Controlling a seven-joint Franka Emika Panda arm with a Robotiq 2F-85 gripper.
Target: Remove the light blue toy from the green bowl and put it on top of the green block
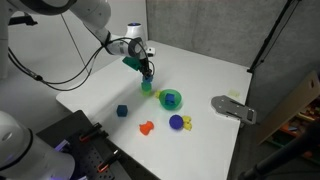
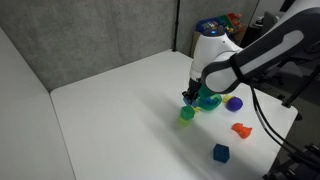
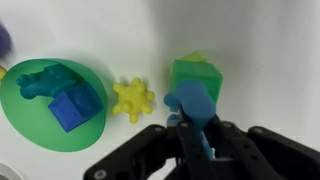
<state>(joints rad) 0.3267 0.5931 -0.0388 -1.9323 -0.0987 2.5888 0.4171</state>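
My gripper (image 3: 196, 138) is shut on the light blue toy (image 3: 190, 103), which sticks out past the fingertips. The toy is at the near edge of the green block (image 3: 203, 72); I cannot tell if they touch. In both exterior views the gripper (image 1: 146, 72) (image 2: 190, 97) hangs just above the green block (image 1: 146, 88) (image 2: 186, 114). The green bowl (image 3: 25, 118) (image 1: 171, 98) (image 2: 208, 102) stands beside the block. It holds a dark blue cube (image 3: 72, 106) and a teal piece (image 3: 46, 80).
A yellow spiky toy (image 3: 134, 99) lies between bowl and block. On the white table lie another dark blue cube (image 1: 122, 111) (image 2: 220, 152), an orange toy (image 1: 147, 127) (image 2: 240, 129) and a purple ball (image 1: 176, 122) (image 2: 234, 103). A grey device (image 1: 233, 108) sits near one table edge.
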